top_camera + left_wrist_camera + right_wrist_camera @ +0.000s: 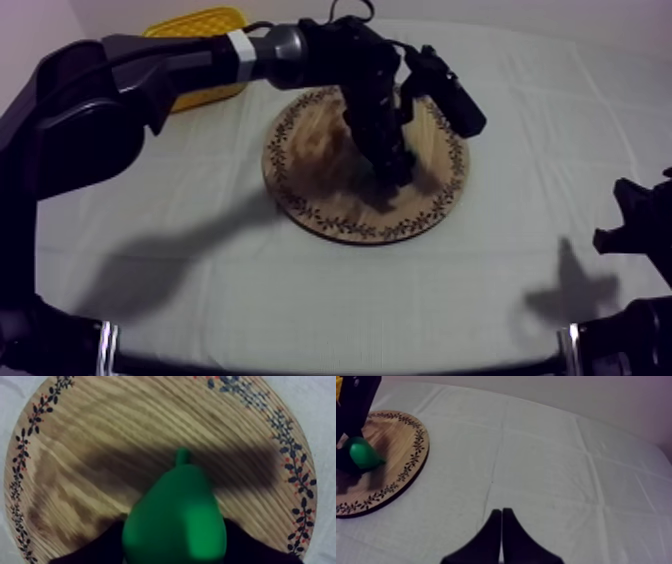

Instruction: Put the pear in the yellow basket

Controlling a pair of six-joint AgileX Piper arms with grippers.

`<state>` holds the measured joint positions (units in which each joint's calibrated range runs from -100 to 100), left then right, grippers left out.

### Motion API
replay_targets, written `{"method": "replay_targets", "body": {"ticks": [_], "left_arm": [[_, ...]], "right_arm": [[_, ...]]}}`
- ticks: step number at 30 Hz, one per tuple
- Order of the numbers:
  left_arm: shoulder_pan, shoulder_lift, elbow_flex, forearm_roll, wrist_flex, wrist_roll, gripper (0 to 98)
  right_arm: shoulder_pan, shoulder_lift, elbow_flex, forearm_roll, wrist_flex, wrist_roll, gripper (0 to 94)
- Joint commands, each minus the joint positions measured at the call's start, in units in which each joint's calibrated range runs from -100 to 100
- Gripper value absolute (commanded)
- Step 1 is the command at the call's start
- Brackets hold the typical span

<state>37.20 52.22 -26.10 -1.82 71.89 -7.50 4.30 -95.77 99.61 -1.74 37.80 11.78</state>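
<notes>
- Your left hand (392, 172) is closing round the pear (175, 516) on the wooden board (100, 436); this looks like the grasp step.
- Next, lift it straight up, then carry it to the yellow basket (200, 25).
- The pear's long axis runs between the fingers, with the stem pointing away from the hand.
- Your right hand (501, 513) is shut and empty above the counter.

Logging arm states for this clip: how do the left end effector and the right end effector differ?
The left end effector is over the round wooden board with a patterned rim; the right end effector is over bare grey-white cloth. The left is closing on the green toy pear; the right is shut on nothing, fingers together. Both have black fingers.
</notes>
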Motion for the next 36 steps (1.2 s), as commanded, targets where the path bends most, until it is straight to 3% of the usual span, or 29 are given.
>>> {"method": "replay_targets", "body": {"ticks": [1,11,20,29,36], "left_arm": [[-0.24,-0.61,0.33,0.03,-0.48,0.14,64.0],[-1.95,-8.67,4.79,0.17,-1.09,-0.15,59.6],[-5.67,-22.40,17.87,-0.04,0.36,-0.04,58.5],[-13.11,-36.16,29.02,0.10,1.64,-0.29,60.0],[-20.00,-37.94,24.49,-0.43,3.27,-0.66,61.3]], "right_arm": [[-0.01,0.01,0.05,0.01,-0.05,0.01,0.5],[-0.01,0.01,0.05,0.01,-0.05,0.01,0.5],[-0.01,0.01,0.05,0.01,-0.05,0.01,0.5],[-0.01,0.01,0.05,0.01,-0.05,0.01,0.5],[-0.01,0.01,0.05,0.01,-0.05,0.01,0.5]]}}
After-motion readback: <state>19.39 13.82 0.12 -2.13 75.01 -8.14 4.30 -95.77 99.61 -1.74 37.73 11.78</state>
